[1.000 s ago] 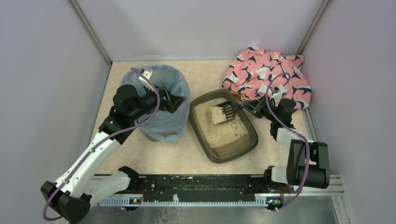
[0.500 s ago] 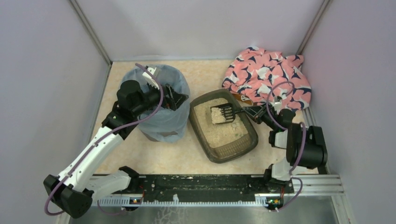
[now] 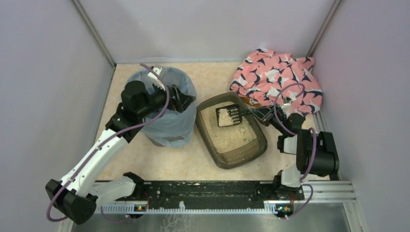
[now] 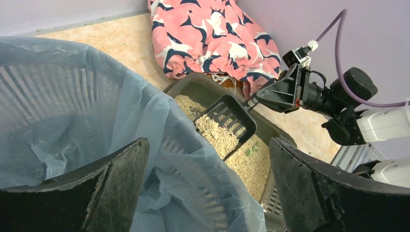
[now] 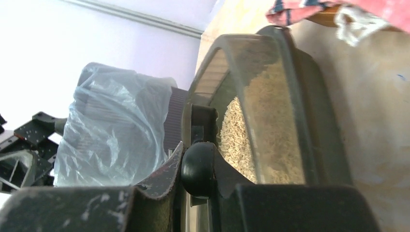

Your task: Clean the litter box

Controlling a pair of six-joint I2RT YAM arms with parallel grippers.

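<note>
The left tool [image 3: 184, 102] hangs wide open and empty at the right rim of the bin [image 3: 159, 123], which stands towards the desk's [image 3: 212, 77] left edge. Over the last second that arm has only crept a little further over the blue bag [image 4: 159, 125]. It touches nothing that I can make out.

The real change is in the middle of the desk, just right of the bin. The litter box [image 3: 240, 157] lies there at a slant and has not shifted. The black scoop [image 3: 228, 116] has come up clear of the litter at the box's far end, and its load has thinned only a little. What was a full heap a second ago is still a heap over about half of the slotted blade, though loose grains have probably sifted back through. The left wrist view shows some litter on the blade, with greenish specks in the litter beneath.

The right tool [image 3: 255, 114] is clamped on the scoop's handle, and its arm still reaches in from the right edge. The patterned cloth [image 3: 275, 79] in the far right corner is unmoved.

I judge the sifting about done. The next step is carrying the scoop left over the bin, and litter may spill on the way.
</note>
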